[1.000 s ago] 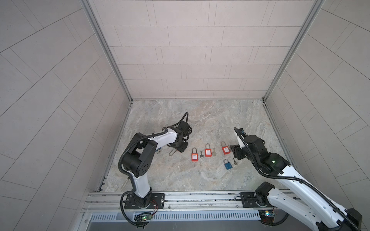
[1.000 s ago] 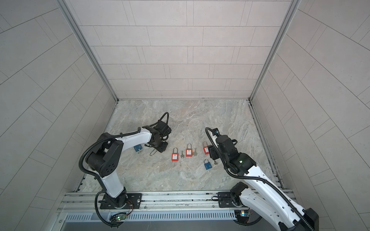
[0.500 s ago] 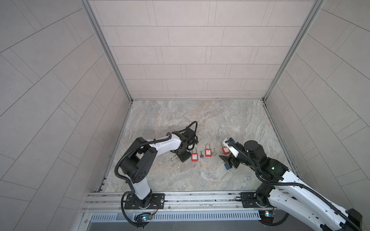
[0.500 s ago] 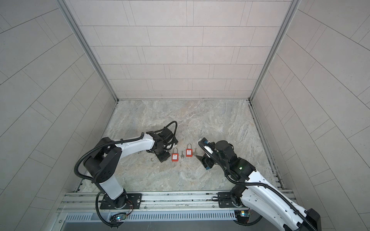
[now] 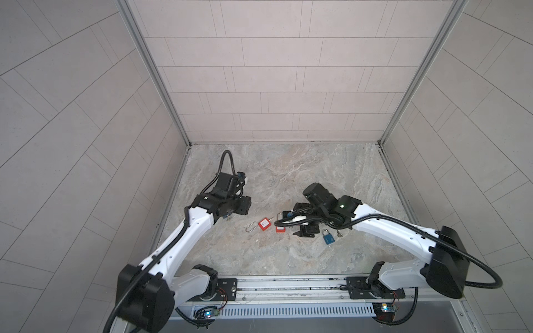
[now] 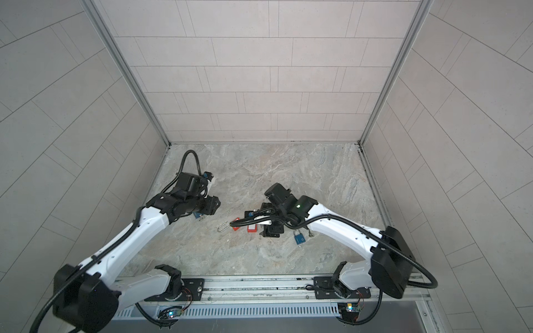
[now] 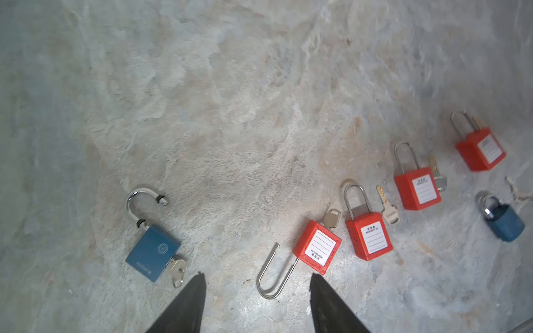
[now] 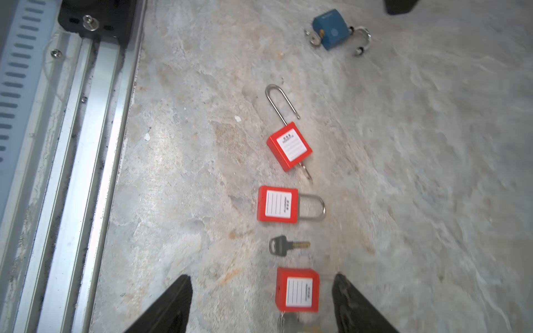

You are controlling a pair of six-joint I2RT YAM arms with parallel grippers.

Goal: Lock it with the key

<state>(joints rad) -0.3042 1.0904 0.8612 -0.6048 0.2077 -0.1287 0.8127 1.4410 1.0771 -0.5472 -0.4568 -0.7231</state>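
Open red padlock (image 7: 317,248): it lies flat on the stone-patterned table (image 7: 202,101). Its long steel shackle (image 7: 271,279) is swung free at one end. A silver key (image 7: 331,216) stands in the end of the body opposite the shackle.

I see my left gripper (image 7: 256,274) with its two dark fingers (image 7: 184,305) spread apart and nothing between them. In the left wrist view the bend of the shackle shows just ahead of the gap. Off to one side lies an open blue padlock (image 7: 153,250), its shackle unlatched and a small key (image 7: 177,268) in its base.

Beyond the open red lock runs a row of locks and a key. It goes: a second red padlock (image 7: 369,236), a loose key (image 7: 388,207), a third red padlock (image 7: 418,187) and a fourth red padlock (image 7: 480,148). All three of these locks have their shackles pushed home. A shut blue padlock (image 7: 504,222) lies near the far end of the row, apart from it.

My right gripper (image 8: 262,276) is spread wide too. In the right wrist view the third red padlock lies on the table between its fingers, with a clear gap on each side, so the gripper pinches nothing.

In both top views the right gripper hangs low over that stretch of the row and hides part of it. The left gripper is to the left of the row, near the open blue padlock and well apart from the right gripper.
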